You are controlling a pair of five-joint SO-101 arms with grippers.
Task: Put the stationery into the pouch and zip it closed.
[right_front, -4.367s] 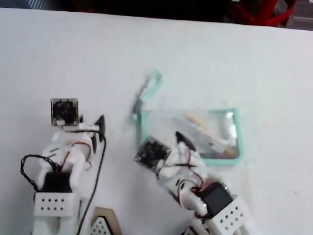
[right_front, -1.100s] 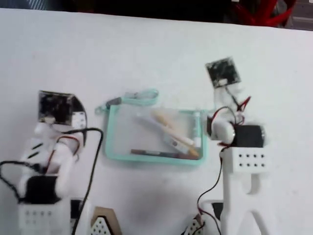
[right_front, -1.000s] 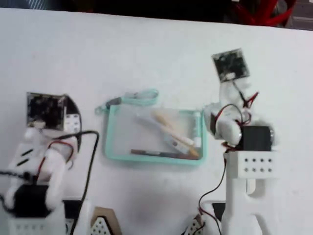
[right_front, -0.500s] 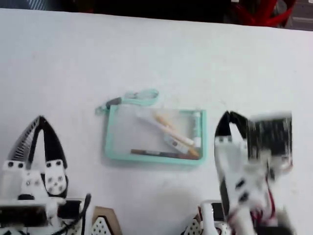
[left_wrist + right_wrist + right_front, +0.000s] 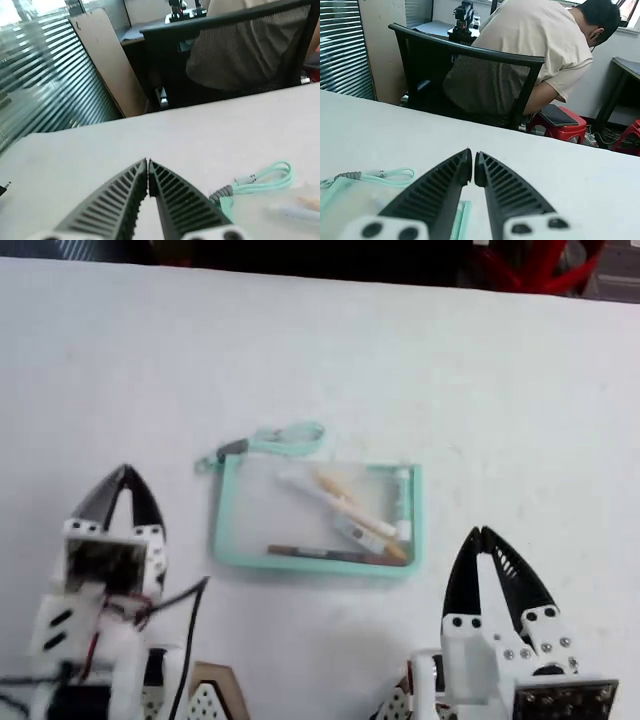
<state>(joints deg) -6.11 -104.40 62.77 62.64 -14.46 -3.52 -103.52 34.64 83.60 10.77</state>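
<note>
The pouch (image 5: 222,530), clear with a mint edge, is laid flat on the tabletop (image 5: 450,370) between the two pincers and is touched by neither. The stationery (image 5: 350,512) is seen through the clear wall as several pens lying loose inside, so the filling step is judged done.

The grey zip pull (image 5: 232,448) is found at the pouch corner nearest the left pincer (image 5: 125,474), with the mint strap (image 5: 295,435) looped out just beyond it. A pull parked at a corner suggests the zip has been run to one end. Whether the teeth are fully joined cannot be told.

The left pincer is clenched on nothing, its jaws meeting at the tips, and the pouch edge lies near its inner side. The right pincer (image 5: 481,533) is likewise clenched and empty, with the pouch ahead of its tips and to its inner side.

Both are held raised above the tabletop and apart from the pouch, which is judged a resting pose rather than a grasp being prepared.
</note>
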